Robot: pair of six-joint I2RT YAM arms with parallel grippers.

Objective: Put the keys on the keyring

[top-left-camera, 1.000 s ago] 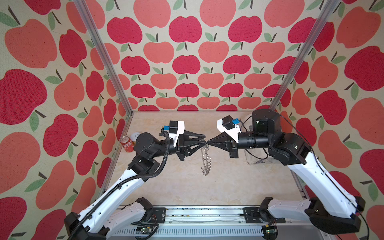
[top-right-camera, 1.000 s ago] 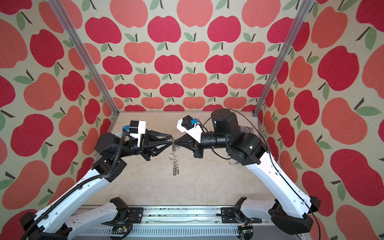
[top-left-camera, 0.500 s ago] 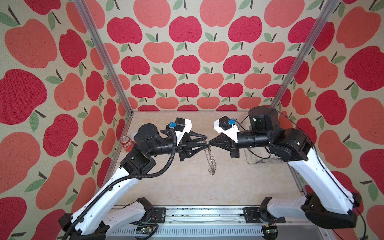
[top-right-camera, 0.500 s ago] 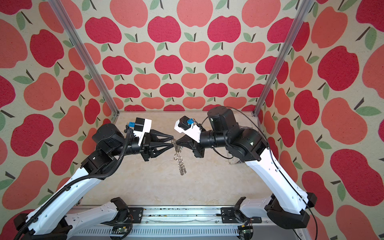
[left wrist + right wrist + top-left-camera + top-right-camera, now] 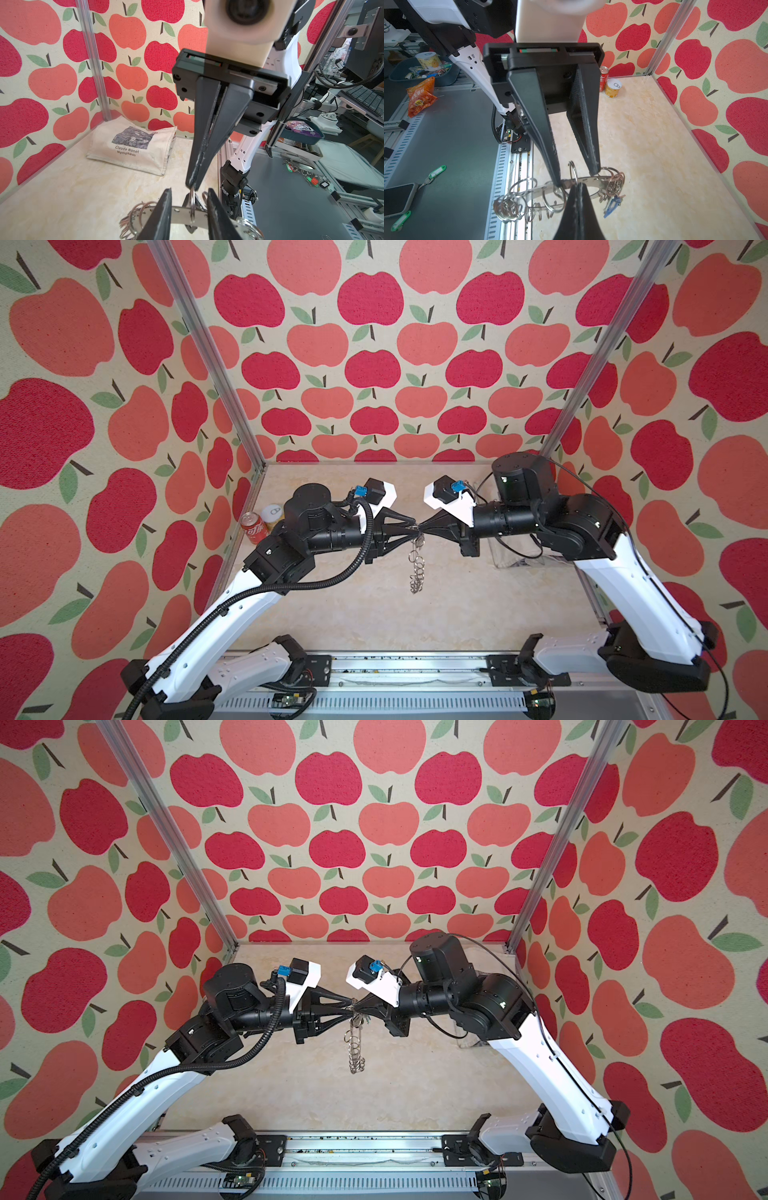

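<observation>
- The table is bare beneath the work and open all the way to the front rail.
- The left gripper and the right gripper meet tip to tip in mid-air over the table's middle. In both top views the contact itself is too small to read.
- A folded cloth bag lies in a corner by a post and shows clearly only in the left wrist view, partly hidden by the right arm in the top views.
- Two cans stand against the left wall, well apart from the grippers.
- The keyring hangs off the table below the tips (edge-on in the top views, a thin strip of loops). The left wrist view cuts off its lower part.
- The left gripper's fingers stand apart with their tips touching the keyring's band. Whether they press on it cannot be told.
- A blue-tagged key dangles among the rim rings. The other key cannot be made out.
- A small wire ring sits between the left fingertips, and the right gripper's fingers are pinched together on it.
</observation>
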